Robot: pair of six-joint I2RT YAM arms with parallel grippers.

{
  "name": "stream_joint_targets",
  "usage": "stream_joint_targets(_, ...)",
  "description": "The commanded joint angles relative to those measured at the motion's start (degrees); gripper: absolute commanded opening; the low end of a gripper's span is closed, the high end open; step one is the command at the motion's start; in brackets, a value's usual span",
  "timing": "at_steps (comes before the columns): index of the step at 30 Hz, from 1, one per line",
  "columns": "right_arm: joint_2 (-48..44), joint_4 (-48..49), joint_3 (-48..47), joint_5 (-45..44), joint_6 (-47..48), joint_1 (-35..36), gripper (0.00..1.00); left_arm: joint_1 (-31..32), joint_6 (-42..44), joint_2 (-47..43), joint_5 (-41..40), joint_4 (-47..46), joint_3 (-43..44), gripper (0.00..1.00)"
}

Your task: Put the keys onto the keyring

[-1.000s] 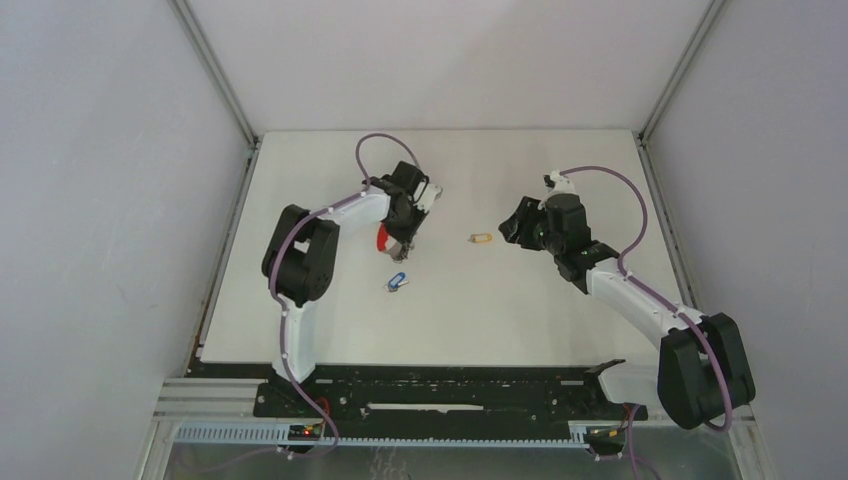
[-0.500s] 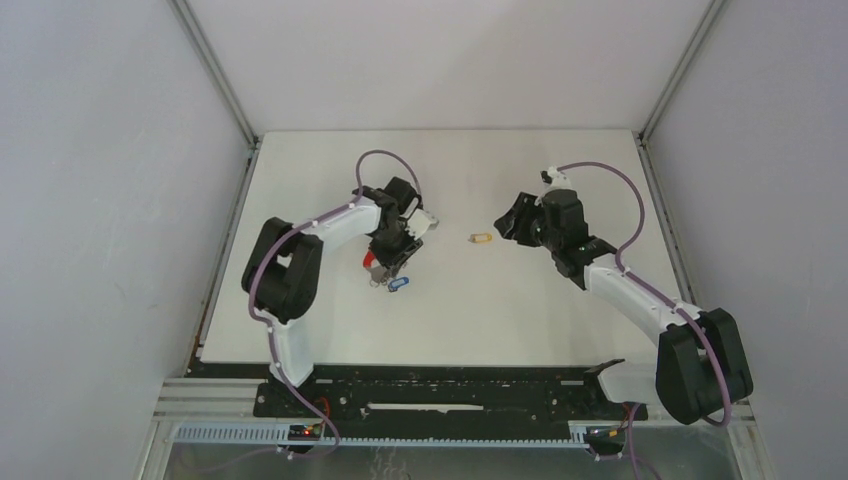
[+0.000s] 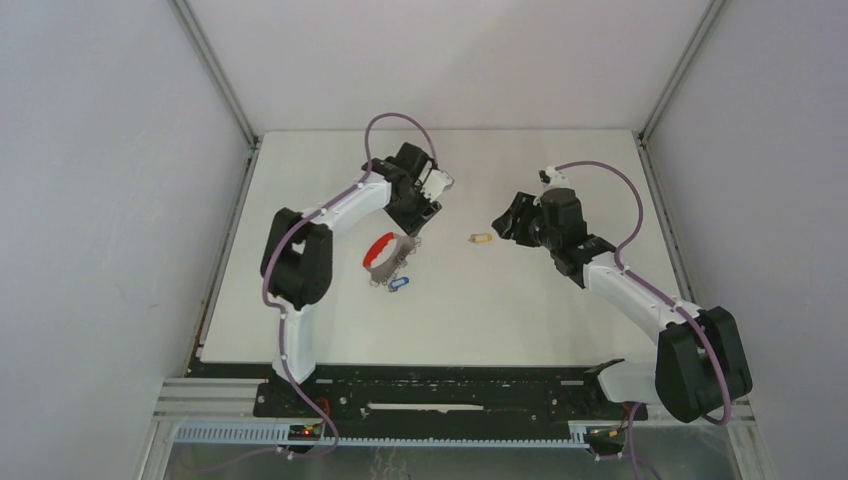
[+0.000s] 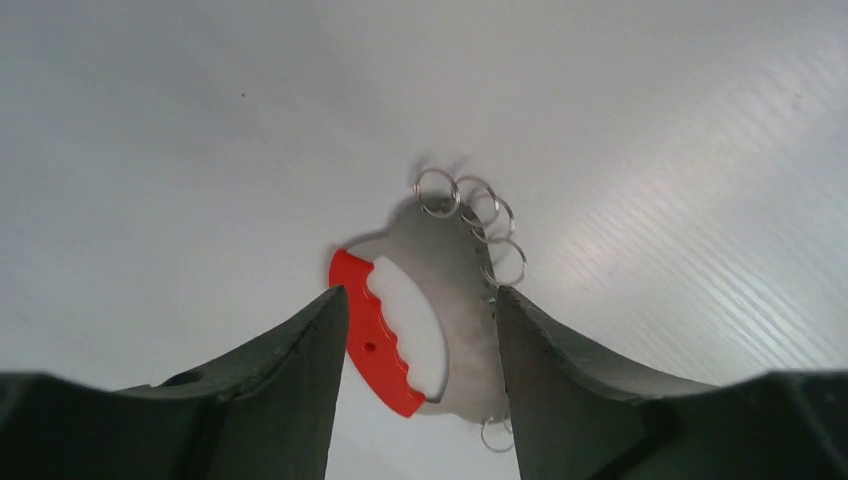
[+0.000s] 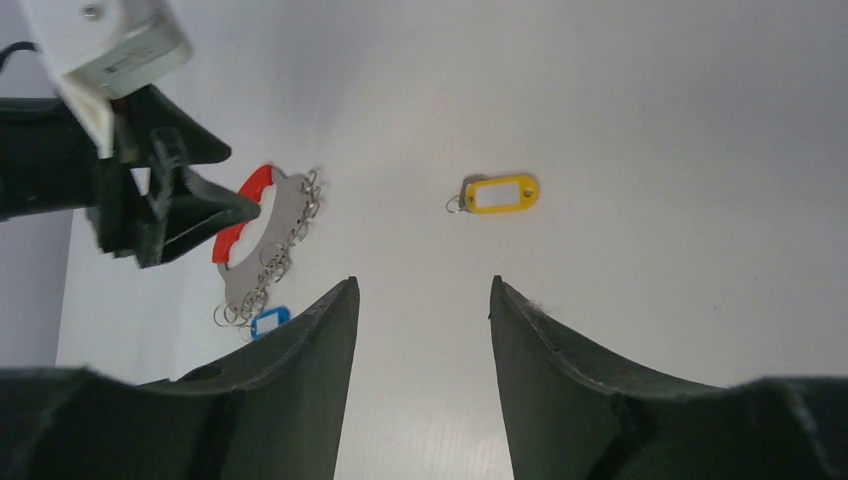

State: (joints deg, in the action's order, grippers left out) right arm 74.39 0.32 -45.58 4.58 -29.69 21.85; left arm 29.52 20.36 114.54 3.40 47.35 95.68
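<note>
The keyring (image 3: 388,260) lies flat on the white table, a grey metal plate with a red band (image 3: 377,247) and a row of wire rings (image 4: 470,200). My left gripper (image 3: 416,228) hovers open just beyond it. In the left wrist view the keyring (image 4: 440,265) shows between the spread fingers (image 4: 300,350), touching neither. The blue key (image 3: 399,284) rests at the keyring's near end; whether it is hooked on, I cannot tell. The yellow key (image 3: 481,238) lies loose mid-table. My right gripper (image 3: 503,222) stands open just right of it, with the yellow key (image 5: 500,193) ahead of its empty fingers.
The right wrist view also takes in the left gripper (image 5: 185,205), the keyring (image 5: 262,240) and the blue key (image 5: 268,322). Grey walls with metal posts (image 3: 215,75) close in the table on three sides. The arm bases sit on a black rail (image 3: 450,395).
My left gripper carried the keyring down next to the blue key, let go of it, opened and drew back toward the far side. My right gripper crept slightly left toward the yellow key.
</note>
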Motion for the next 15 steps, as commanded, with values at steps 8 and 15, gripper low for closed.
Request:
stream_joint_targets(8,-1.5,1.4,0.3,1.0,-1.6,0.0,0.57,2.2,1.0,6.7,-3.3,-2.8,3.4,0.51)
stream_joint_targets(15,-0.8,2.6,1.2,2.2,-2.3,-0.1,0.53,2.6,1.7,7.5,-5.2,-5.0,2.8,0.47)
